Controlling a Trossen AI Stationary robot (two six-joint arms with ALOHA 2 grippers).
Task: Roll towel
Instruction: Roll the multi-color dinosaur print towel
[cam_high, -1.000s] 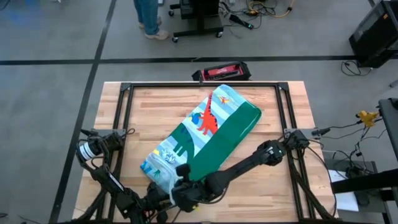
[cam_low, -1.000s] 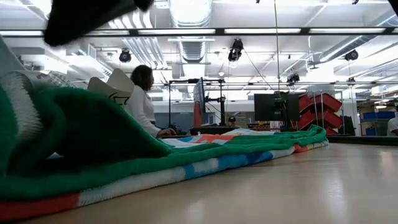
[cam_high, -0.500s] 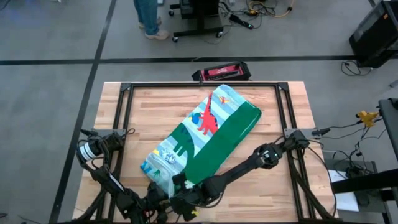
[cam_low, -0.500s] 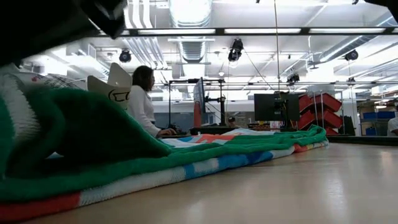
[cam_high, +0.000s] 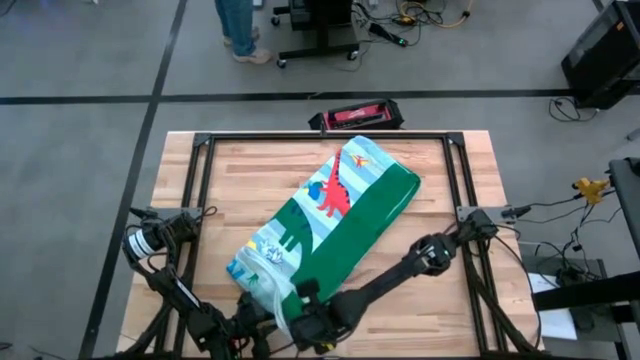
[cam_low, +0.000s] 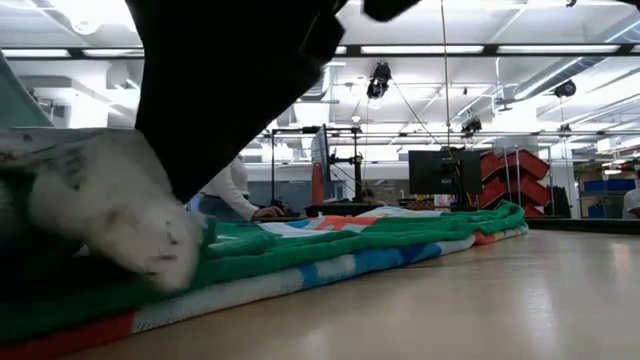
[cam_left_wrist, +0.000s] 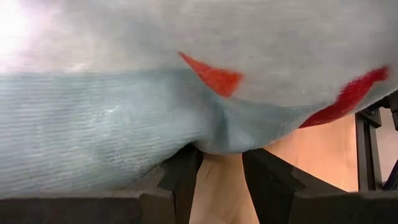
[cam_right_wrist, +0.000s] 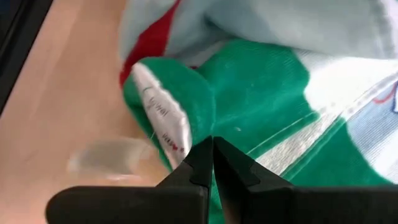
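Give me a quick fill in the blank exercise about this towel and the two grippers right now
1. The towel lies folded in a long strip on the wooden ____.
2. The right gripper has its fingers ____.
3. The left gripper is at the towel's ____ end, by the table's front edge.
4. The towel's border is ____.

Missing words: table; shut; near; green

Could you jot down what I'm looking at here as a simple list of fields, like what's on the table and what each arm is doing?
Surface: wooden table inside a black frame
Item: towel, folded into a long strip lying diagonally, green border, pale blue centre with dinosaurs
Towel near end: lifted and bunched at the table's near edge
Left gripper: under the raised near end of the towel, fingers apart, cloth draped over them
Right gripper: fingers shut, tips at the towel's green corner with its white label
Background: a person seated at a desk in the room beyond the table
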